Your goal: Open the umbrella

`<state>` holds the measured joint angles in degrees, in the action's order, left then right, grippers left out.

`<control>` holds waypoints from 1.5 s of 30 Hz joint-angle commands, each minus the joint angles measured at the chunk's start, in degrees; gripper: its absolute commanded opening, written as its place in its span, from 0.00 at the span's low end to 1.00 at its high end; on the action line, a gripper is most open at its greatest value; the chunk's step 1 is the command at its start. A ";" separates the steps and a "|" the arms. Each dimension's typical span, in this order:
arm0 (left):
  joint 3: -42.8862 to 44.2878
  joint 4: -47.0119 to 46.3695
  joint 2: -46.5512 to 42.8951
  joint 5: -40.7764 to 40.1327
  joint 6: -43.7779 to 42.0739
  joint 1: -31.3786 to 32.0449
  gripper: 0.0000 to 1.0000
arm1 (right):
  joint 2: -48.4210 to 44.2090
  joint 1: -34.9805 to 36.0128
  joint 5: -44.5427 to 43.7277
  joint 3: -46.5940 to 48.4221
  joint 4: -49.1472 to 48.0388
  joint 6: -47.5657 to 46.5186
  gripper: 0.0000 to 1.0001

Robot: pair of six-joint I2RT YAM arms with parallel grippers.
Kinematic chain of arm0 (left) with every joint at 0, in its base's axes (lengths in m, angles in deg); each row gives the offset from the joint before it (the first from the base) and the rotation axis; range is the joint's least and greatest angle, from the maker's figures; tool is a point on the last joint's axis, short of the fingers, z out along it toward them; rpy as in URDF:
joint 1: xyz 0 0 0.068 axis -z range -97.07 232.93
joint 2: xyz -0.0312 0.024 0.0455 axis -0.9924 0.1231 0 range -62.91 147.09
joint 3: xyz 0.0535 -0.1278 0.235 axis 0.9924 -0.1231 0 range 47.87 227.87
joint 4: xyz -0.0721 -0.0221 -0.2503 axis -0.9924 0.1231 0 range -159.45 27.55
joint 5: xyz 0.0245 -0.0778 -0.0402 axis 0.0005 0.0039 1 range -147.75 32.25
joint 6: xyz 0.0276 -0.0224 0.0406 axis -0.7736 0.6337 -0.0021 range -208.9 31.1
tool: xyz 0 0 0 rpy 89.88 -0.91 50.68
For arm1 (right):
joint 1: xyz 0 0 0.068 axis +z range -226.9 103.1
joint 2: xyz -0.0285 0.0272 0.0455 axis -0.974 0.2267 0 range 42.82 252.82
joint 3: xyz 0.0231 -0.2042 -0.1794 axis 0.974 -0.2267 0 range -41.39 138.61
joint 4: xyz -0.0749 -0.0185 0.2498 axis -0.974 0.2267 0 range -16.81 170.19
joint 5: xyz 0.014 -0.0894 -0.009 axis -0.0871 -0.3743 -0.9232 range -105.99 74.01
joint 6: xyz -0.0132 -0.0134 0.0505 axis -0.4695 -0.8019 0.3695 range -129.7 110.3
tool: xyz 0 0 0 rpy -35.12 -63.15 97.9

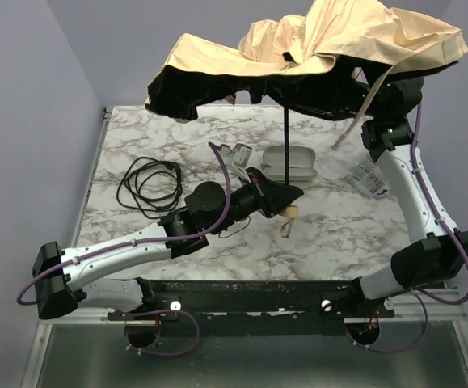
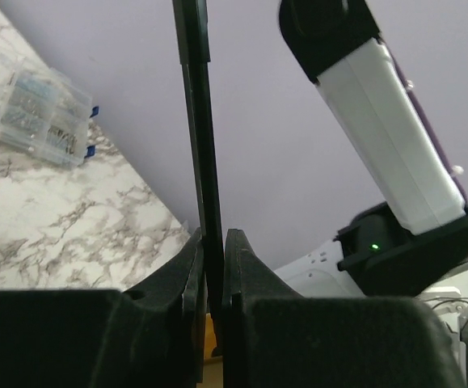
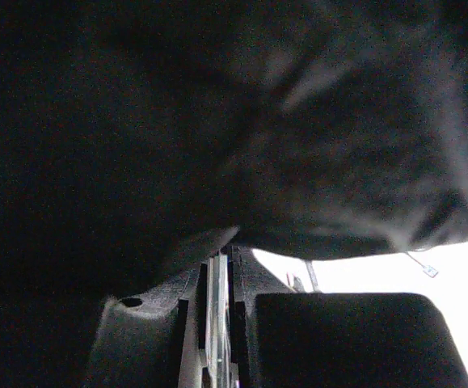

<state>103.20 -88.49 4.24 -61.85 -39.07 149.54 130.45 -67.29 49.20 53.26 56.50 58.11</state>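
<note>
umbrella (image 1: 322, 44) held up over the table (image 1: 339, 234), canopy (image 1: 217, 56) half spread, slack. left gripper (image 2: 211, 242) clamped on the thin black shaft (image 2: 197, 121) low down; right gripper (image 3: 220, 271) pinched narrow on a thin metal part (image 3: 217, 315) under the canopy. light, floppy, probably bends easy: grip shaft, not cloth.

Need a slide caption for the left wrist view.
Left gripper shut on the umbrella shaft, right arm in the background.
</note>
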 commanded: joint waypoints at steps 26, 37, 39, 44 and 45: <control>12.63 32.03 6.06 29.21 0.81 -13.34 0.00 | -30.94 -4.07 -66.35 -39.05 23.20 -11.25 0.68; 15.57 30.71 7.64 32.37 1.67 -15.94 0.00 | -33.50 -3.99 -38.74 -47.94 4.31 -2.84 0.68; 15.66 30.16 7.68 32.64 2.16 -16.05 0.00 | -32.96 -3.88 -35.89 -50.35 -2.61 0.86 0.68; 15.61 28.41 7.62 33.52 3.39 -16.16 0.00 | -30.76 -2.40 -33.76 -51.86 -11.24 3.44 0.70; 15.50 27.69 7.64 33.83 3.71 -16.12 0.00 | -30.36 -2.04 -34.08 -51.64 -11.26 3.27 0.70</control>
<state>116.42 -53.52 12.51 -30.90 -35.29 133.56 99.06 -70.68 10.64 1.28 55.19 58.84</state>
